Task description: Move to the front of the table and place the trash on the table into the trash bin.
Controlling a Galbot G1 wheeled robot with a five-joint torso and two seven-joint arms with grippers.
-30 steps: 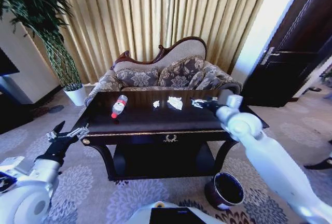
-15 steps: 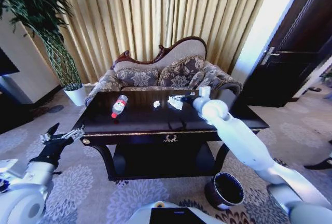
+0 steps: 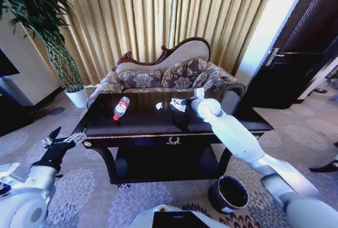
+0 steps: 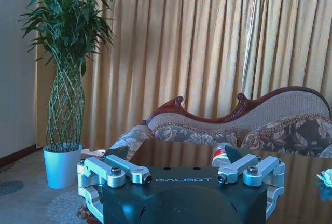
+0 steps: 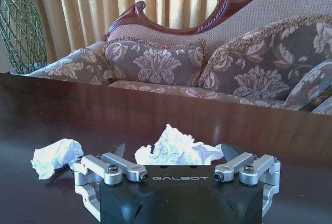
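Straddling the paper scrap [image 5: 174, 149], right gripper [image 5: 174, 154] (fingers spread).

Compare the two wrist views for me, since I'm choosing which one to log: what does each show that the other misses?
Left wrist only: the clear plastic bottle with red label beyond the open left gripper, and the plant in a white pot.
Right wrist only: the open right gripper straddling the larger crumpled white paper scrap, with the smaller scrap beside it.
Both: the dark glossy wooden table, patterned sofa and gold curtains.
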